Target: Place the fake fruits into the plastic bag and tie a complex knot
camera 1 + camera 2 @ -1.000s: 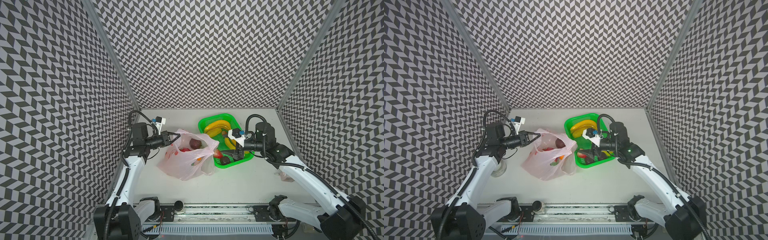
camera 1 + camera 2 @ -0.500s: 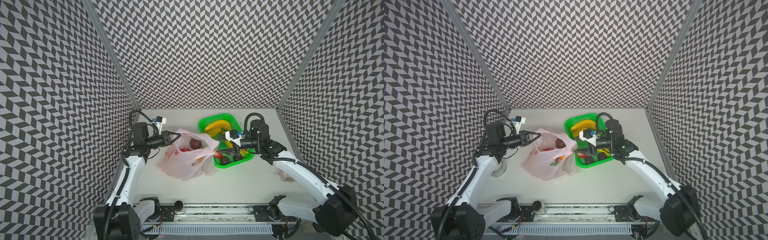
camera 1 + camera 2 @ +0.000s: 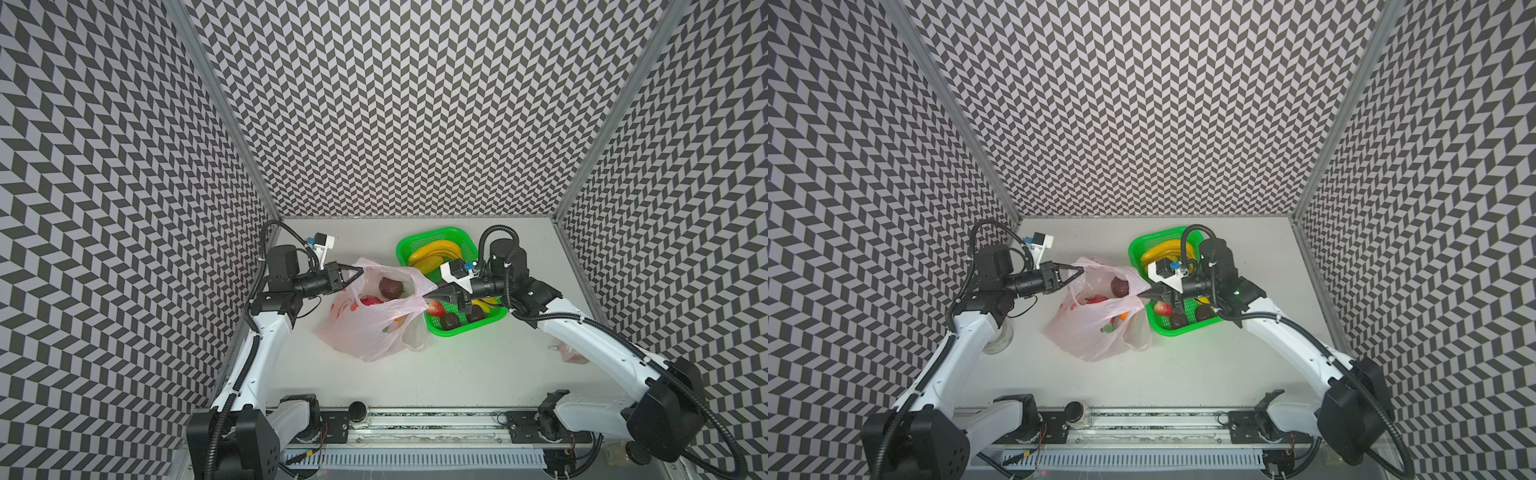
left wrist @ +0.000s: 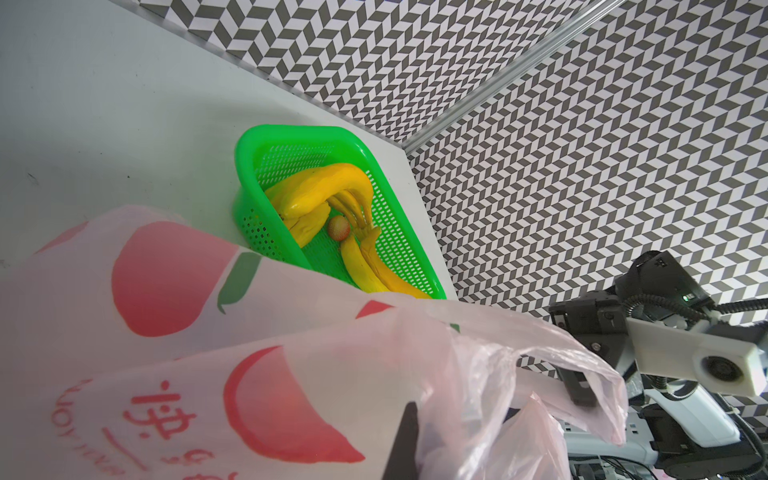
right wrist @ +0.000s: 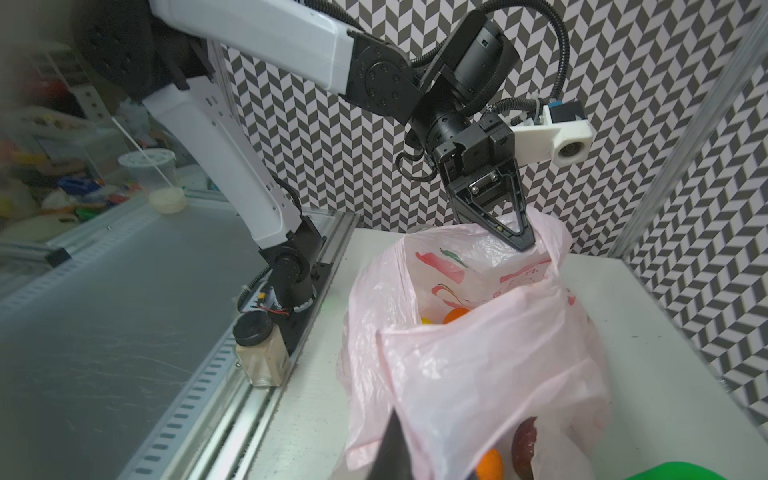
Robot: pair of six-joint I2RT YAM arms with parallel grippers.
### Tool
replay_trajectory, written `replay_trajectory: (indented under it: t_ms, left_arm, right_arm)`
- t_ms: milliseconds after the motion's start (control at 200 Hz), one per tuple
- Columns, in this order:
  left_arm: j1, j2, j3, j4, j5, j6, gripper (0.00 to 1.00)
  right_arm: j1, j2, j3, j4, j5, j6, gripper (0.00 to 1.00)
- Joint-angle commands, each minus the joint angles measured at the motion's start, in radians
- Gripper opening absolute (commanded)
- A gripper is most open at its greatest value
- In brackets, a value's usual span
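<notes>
Left claw [image 3: 360, 271]: tips together, clamped on the bag [image 3: 365, 328] rim, on the side away from the basket [image 3: 457, 332].
Right claw [image 3: 428, 296]: tips together, pinching the bag's opposite rim, so the mouth is stretched open between my claws.
In the bag: a dark ball [image 3: 390, 286] on top, oranges [image 5: 457, 316] lower down.
Outside the bag: bananas [image 3: 434, 253] and a red fruit [image 3: 436, 307], in the basket just beside it.
Risk: pulling harder could tear the film or slip it from a pinch, and the mouth would collapse. With both claws occupied, neither can fetch fruit.
Materials: the bag is thin, crinkled, translucent pink with red prints. The fruits are glossy and smooth. The basket is stiff green mesh.
</notes>
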Motion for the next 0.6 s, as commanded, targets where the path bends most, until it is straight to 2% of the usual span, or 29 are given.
replay_trajectory:
  t_ms: [0,260,596]
  left_arm:
    - [-0.007,-0.016,-0.001,0.03,-0.017,0.002,0.17]
    - [-0.002,-0.054,0.057,-0.009,-0.051,0.06,0.46]
    - [-0.002,-0.144,0.151,-0.009,-0.117,0.171,0.69]
  right_arm:
    - [0.005,0.0,0.028,0.059,0.011,0.011,0.0]
    - [-0.001,0.003,0.024,0.138,0.096,0.137,0.0]
    - [-0.015,0.032,0.058,0.183,0.188,0.272,0.0]
